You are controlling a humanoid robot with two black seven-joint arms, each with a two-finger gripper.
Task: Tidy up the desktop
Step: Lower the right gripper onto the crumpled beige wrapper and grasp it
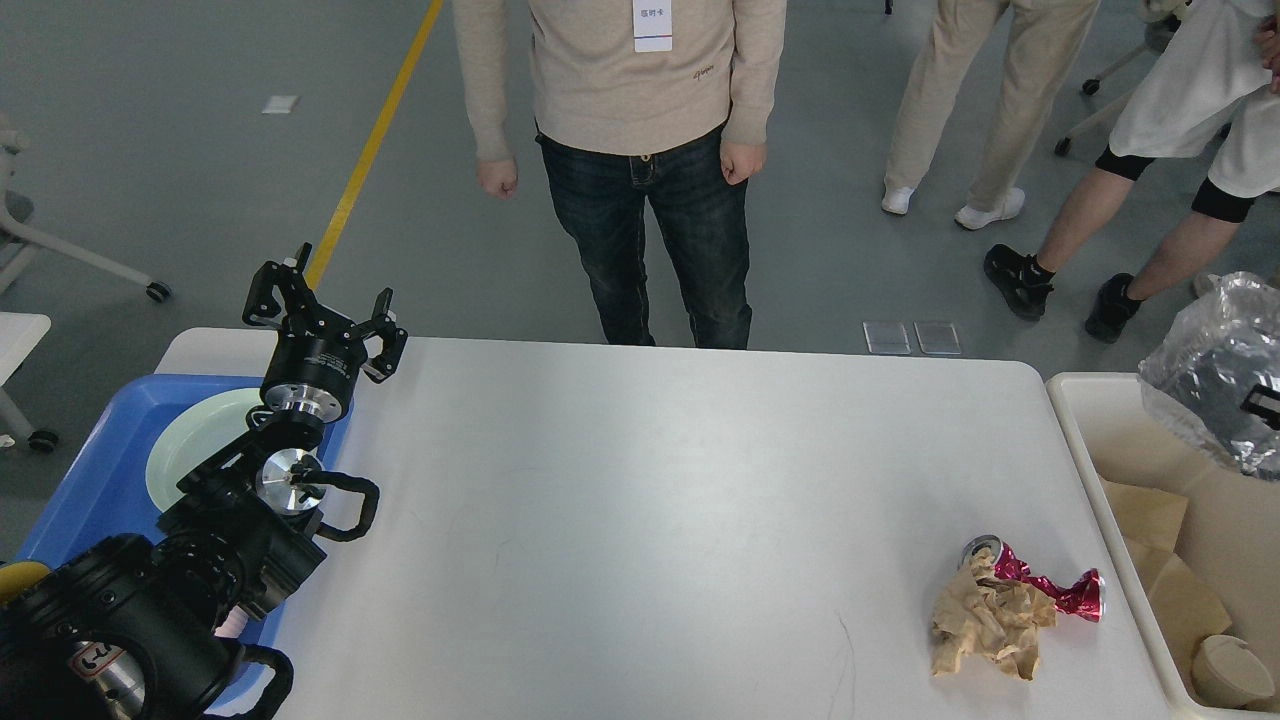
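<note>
The white desktop (640,500) carries a crumpled brown paper wad (985,622) and a crushed red can (1055,588), touching each other near the front right. My left gripper (320,303) is open and empty, raised over the far edge of the blue tray (85,480). My right gripper (1262,404) shows only as a black sliver at the right edge. It grips a crumpled clear plastic wrapper (1205,370), held in the air over the white bin (1085,440).
A pale green plate (190,450) lies in the blue tray. The bin holds brown paper pieces (1175,590) and a paper cup (1228,672). A person in a beige sweater (620,90) stands at the far edge; others stand at the back right.
</note>
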